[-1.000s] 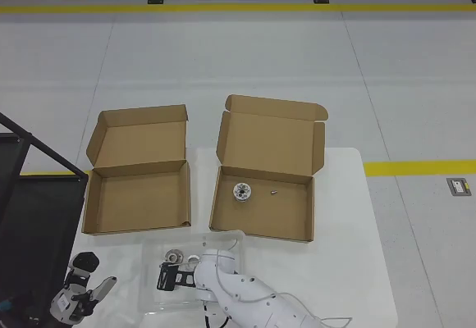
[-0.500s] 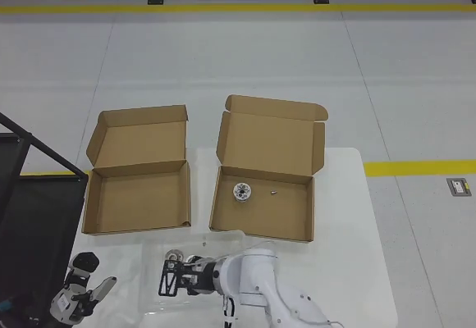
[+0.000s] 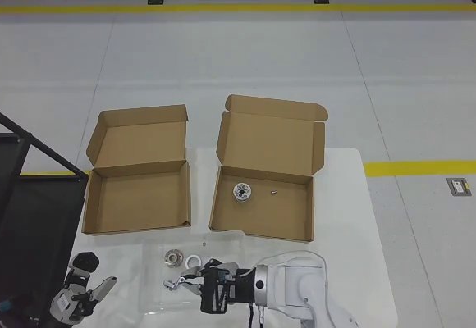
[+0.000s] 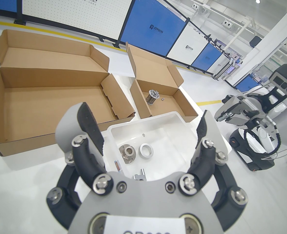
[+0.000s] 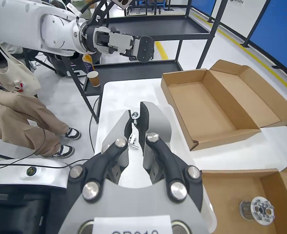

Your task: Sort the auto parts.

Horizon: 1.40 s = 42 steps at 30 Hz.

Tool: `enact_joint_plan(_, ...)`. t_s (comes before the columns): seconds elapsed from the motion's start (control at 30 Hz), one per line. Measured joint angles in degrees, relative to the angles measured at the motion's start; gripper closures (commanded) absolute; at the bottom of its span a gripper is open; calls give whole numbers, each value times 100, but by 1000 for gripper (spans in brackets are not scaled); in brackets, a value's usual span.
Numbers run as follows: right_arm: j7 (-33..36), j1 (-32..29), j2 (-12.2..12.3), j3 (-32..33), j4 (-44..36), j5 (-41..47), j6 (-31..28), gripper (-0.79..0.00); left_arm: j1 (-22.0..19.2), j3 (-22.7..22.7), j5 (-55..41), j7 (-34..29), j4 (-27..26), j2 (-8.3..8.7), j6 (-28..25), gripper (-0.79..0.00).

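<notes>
The right gripper (image 5: 135, 113) is clamped on a small metal part (image 5: 135, 115), which is pinched at the very tips of its fingers. In the top view the right gripper (image 3: 185, 280) hangs above the near side of the white tray (image 3: 230, 238) and points toward the left gripper.

The left gripper (image 4: 144, 110) is spread wide, with nothing between its pads. In the top view the left gripper (image 3: 90, 292) sits by the near-left corner of the tabletop (image 3: 345, 246), apart from the tray.

In the tray, a flanged part (image 4: 127, 152) and a ring (image 4: 146, 151) lie just beside each other without touching. A small bracket-like piece (image 4: 139, 174) lies nearer the tray's near wall, partly hidden behind the left gripper's body.

2 open cardboard boxes stand side by side on the far half of the tabletop with their lids raised, just beyond the tray. The right box (image 3: 291, 211) holds a round hub (image 3: 241, 191) toward its left wall. A tiny screw (image 3: 274, 193) lies a little to the hub's right, apart from it.
</notes>
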Motion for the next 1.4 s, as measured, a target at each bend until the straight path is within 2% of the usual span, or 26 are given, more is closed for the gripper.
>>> enact_joint_plan(0.2, -567, -9, 28, 288, -26, 411, 706, 0, 0, 0, 0, 0, 0, 0, 0, -785)
enact_joint_plan(0.33, -716, 0, 64, 769, 146, 542, 1605, 0, 0, 0, 0, 0, 0, 0, 0, -785)
enact_joint_plan(0.47, -153, 182, 72, 1087, 537, 542, 2625, 0, 0, 0, 0, 0, 0, 0, 0, -785)
enact_joint_plan(0.63, 1014, 566, 36, 1111, 1146, 19, 4171, 0, 0, 0, 0, 0, 0, 0, 0, -785)
enact_joint_plan(0.73, 1642, 867, 16, 1095, 1595, -69, 4661, 0, 0, 0, 0, 0, 0, 0, 0, -785)
enact_joint_plan(0.87, 2224, 1266, 0, 1095, 2167, -56, 4907, 0, 0, 0, 0, 0, 0, 0, 0, -785)
enact_joint_plan(1.23, 2817, 1732, 13, 1086, 3050, -297, 5251, 0, 0, 0, 0, 0, 0, 0, 0, -785)
enact_joint_plan(1.27, 2837, 1750, 13, 1076, 3072, -312, 5272, -108, 0, 0, 0, 0, 0, 0, 0, -785)
enact_joint_plan(1.3, 2840, 1761, 12, 1069, 3088, -327, 5298, -175, 0, 0, 0, 0, 0, 0, 0, -785)
enact_joint_plan(1.37, 2848, 1765, 14, 1063, 3107, -347, 5355, -265, 0, 0, 0, 0, 0, 0, 0, -785)
enact_joint_plan(1.4, 2850, 1765, 15, 1062, 3107, -345, 5362, -283, 0, 0, 0, 0, 0, 0, 0, -785)
